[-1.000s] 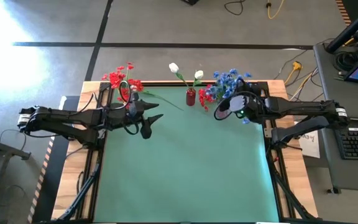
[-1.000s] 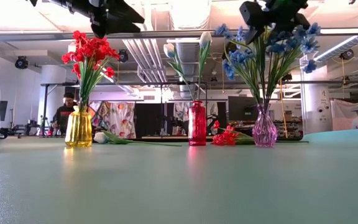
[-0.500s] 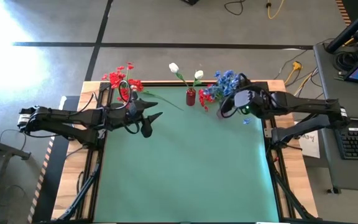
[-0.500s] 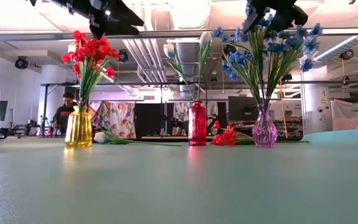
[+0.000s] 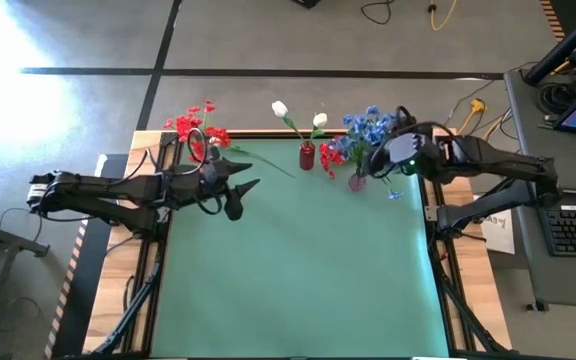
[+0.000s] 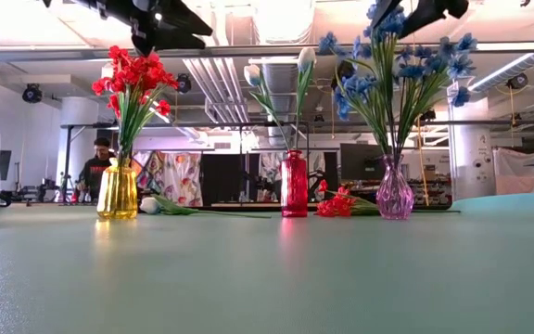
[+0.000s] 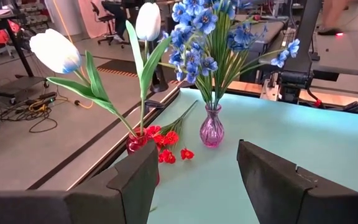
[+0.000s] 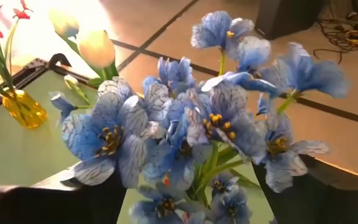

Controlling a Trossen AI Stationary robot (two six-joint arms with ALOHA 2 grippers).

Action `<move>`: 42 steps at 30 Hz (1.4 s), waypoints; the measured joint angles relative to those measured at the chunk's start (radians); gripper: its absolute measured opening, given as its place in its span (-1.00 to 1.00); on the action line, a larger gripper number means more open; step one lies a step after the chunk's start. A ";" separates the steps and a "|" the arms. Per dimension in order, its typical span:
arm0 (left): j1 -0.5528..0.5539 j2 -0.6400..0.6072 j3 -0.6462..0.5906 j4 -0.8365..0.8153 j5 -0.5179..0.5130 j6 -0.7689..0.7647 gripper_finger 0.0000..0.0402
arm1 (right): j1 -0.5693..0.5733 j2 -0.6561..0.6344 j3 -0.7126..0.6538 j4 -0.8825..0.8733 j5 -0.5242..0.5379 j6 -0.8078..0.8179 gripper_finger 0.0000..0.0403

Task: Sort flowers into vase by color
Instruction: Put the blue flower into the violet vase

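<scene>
The green tabletop (image 5: 298,270) carries three vases along its far edge. My right hand (image 5: 388,160) hangs spread above the blue flowers (image 6: 397,65), which stand in the pink vase (image 6: 395,193) near the far right corner. My left hand (image 5: 240,192) waits spread and empty near the far left corner. Red flowers (image 6: 133,79) fill the yellow vase (image 6: 117,192); white tulips (image 6: 281,70) stand in the red vase (image 6: 293,186). One red flower (image 6: 339,202) lies between red and pink vases, one white tulip (image 6: 170,206) beside the yellow vase
</scene>
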 joint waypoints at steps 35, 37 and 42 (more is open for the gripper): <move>0.000 -0.084 0.000 -0.073 -0.001 0.000 0.03 | -0.035 0.065 0.148 -0.378 -0.205 0.138 0.50; 0.000 -0.083 0.000 -0.073 -0.001 -0.001 0.03 | -0.035 0.064 0.150 -0.378 -0.207 0.136 0.50; 0.000 -0.083 0.000 -0.073 -0.001 -0.003 0.03 | -0.033 0.059 0.213 -0.374 -0.205 0.126 0.49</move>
